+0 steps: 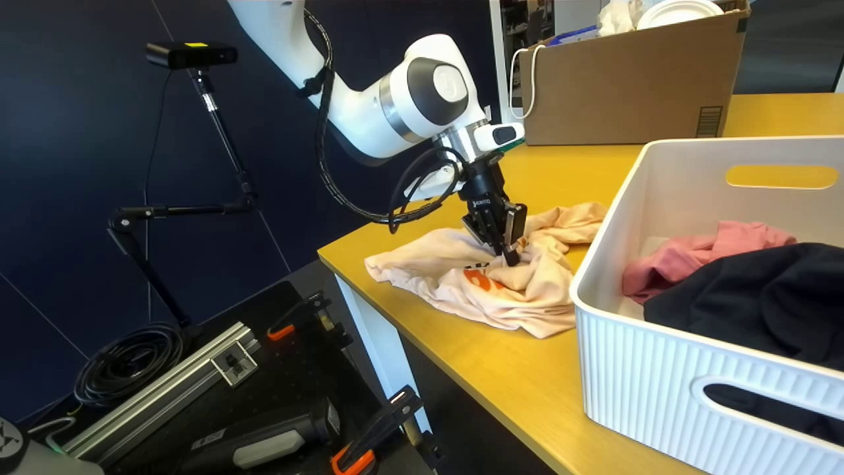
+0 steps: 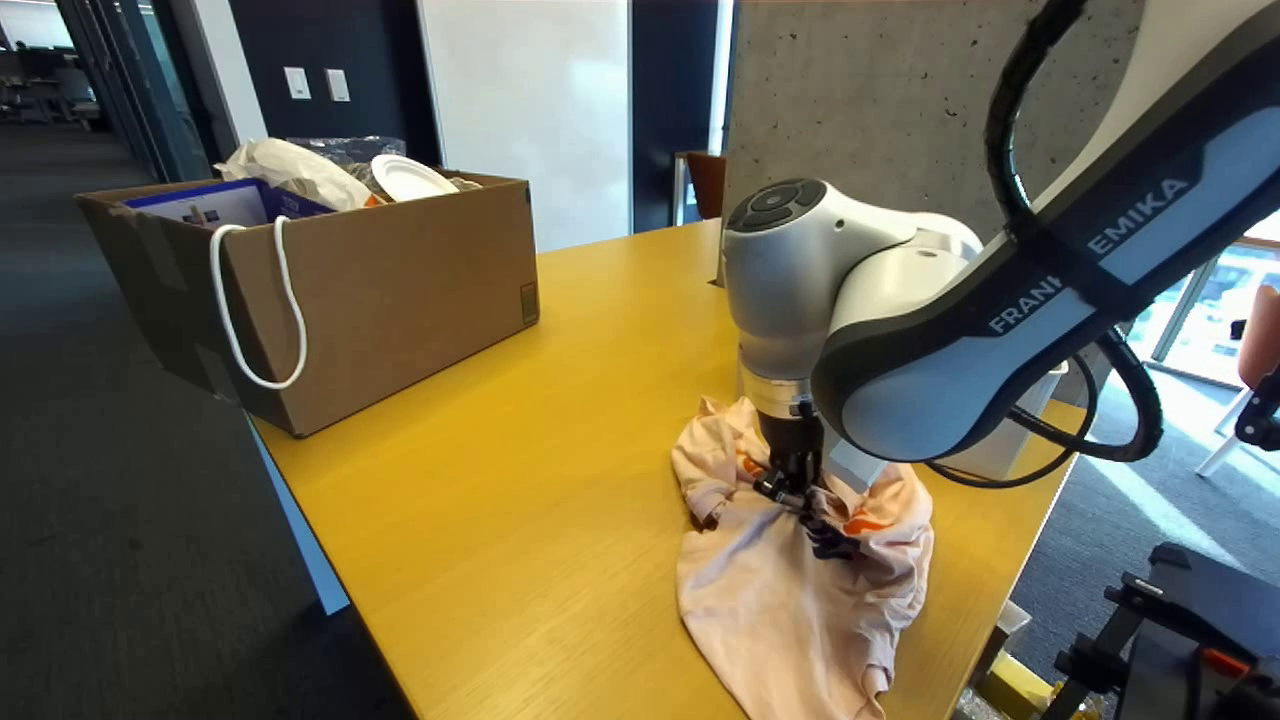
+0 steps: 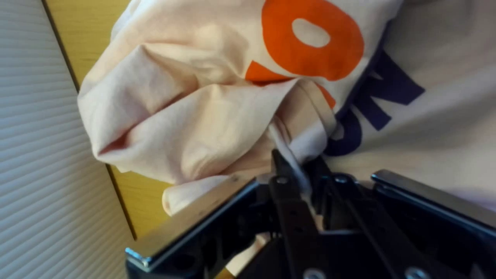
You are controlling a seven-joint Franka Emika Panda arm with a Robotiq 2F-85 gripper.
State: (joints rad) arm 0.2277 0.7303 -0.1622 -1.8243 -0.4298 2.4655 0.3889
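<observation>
A crumpled pale peach cloth garment [image 1: 428, 257] with orange and dark printed letters lies on the yellow table. It shows in both exterior views [image 2: 760, 600] and fills most of the wrist view [image 3: 217, 124]. My black gripper [image 1: 510, 256] points down into its middle. In the wrist view the fingertips [image 3: 297, 161] are close together with a thin fold of the garment pinched between them. The garment still rests on the table. In an exterior view the gripper [image 2: 825, 530] is partly hidden by the arm and folds.
A white ribbed bin [image 1: 633, 356] stands beside the garment, its wall close by in the wrist view [image 3: 50, 155]. It holds pink cloth [image 1: 709, 254] and dark cloth [image 1: 758, 297]. A filled cardboard box [image 1: 626, 86] stands on the table [image 2: 520, 480]. Clamps [image 1: 382, 429] lie near the table edge.
</observation>
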